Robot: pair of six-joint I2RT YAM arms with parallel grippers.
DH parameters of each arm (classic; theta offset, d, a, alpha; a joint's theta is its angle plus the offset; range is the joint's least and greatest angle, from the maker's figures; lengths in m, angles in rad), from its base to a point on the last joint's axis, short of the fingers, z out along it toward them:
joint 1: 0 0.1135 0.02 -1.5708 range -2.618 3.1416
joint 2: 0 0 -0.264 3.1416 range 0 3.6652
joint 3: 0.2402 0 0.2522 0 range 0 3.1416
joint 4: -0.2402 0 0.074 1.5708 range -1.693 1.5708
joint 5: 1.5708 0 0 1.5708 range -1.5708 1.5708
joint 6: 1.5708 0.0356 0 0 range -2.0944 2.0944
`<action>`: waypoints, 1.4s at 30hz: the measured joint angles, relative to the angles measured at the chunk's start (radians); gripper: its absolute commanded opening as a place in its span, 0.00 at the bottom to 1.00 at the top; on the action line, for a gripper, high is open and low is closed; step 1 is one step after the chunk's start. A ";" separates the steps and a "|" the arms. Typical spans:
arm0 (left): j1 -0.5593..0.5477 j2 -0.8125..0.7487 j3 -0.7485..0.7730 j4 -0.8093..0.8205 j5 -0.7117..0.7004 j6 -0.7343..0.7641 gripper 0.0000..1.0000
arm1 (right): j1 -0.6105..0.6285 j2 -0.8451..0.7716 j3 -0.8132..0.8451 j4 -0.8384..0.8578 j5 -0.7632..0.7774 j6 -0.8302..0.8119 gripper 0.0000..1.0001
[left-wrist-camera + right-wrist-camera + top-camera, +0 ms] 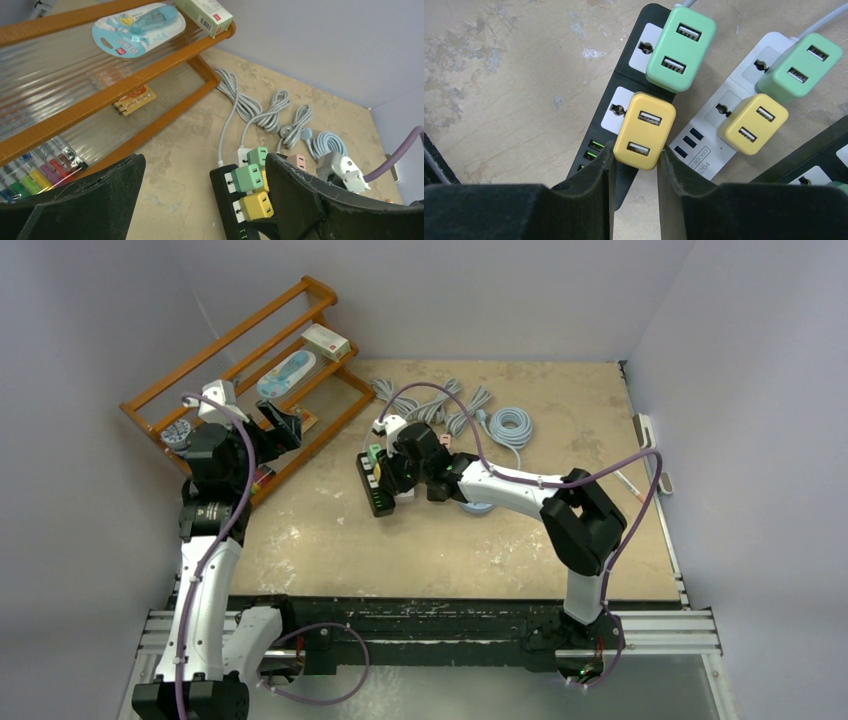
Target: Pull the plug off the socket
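Table (330, 550): a tan, scuffed top that carries everything here.
Wooden rack (230, 340): stands at the far left corner, with packaged goods lying on its clear shelves.
Left arm: raised beside the rack. The left gripper (204, 160) is in the air with its jaws wide apart and nothing between them.
Right arm: stretched across the middle of the table, wrist over the power strips.
Cables (450, 405): grey bundles and a coiled loop lie behind the strips, toward the far wall.
Black power strip (628, 80): lies flat near the table's centre, with a white power strip (704, 145) just beside it.
Green plug (680, 47): seated in the far socket of the black strip.
Yellow plug (644, 131): seated in the next socket of the black strip, its two USB ports facing up.
Right gripper (636, 152): jaws clamped on the near end of the yellow plug — one pad against each side.
White strip's plugs: one green, one yellow, both seated and untouched.
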 measured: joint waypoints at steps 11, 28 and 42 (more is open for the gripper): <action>-0.035 -0.061 -0.334 0.190 0.114 -0.219 0.87 | -0.010 0.000 0.000 0.062 -0.045 -0.017 0.00; -0.176 0.131 -0.530 0.480 0.047 -0.604 0.85 | -0.085 -0.019 0.000 0.164 -0.196 -0.020 0.00; -0.187 0.344 -0.596 0.876 0.112 -0.759 0.85 | -0.098 -0.018 0.012 0.177 -0.248 -0.018 0.00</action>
